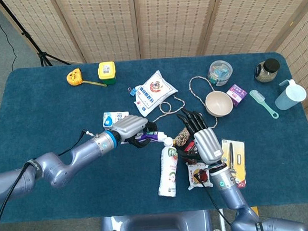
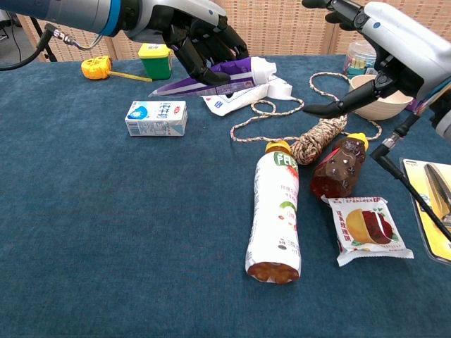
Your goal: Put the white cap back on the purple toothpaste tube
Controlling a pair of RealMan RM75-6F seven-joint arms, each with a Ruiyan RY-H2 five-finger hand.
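My left hand (image 1: 128, 127) (image 2: 201, 39) grips the purple toothpaste tube (image 1: 146, 139) (image 2: 225, 74) and holds it level above the table. The tube's white end (image 1: 168, 141) (image 2: 263, 67) points right, and I cannot tell whether it is the cap or how it sits. In the head view my right hand (image 1: 200, 136) hovers just right of that end. Its fingers are spread and it holds nothing. The chest view shows the right hand (image 2: 384, 39) high at the right, with its thumb reaching left over the rope coil (image 2: 317, 137).
Below the right hand lie a brown bear-shaped bottle (image 2: 340, 167), a white drink bottle (image 2: 275, 215) and a snack packet (image 2: 370, 229). A milk carton (image 2: 156, 117) sits left, under the left arm. A white bag (image 1: 152, 92) and a bowl (image 1: 219, 103) lie behind.
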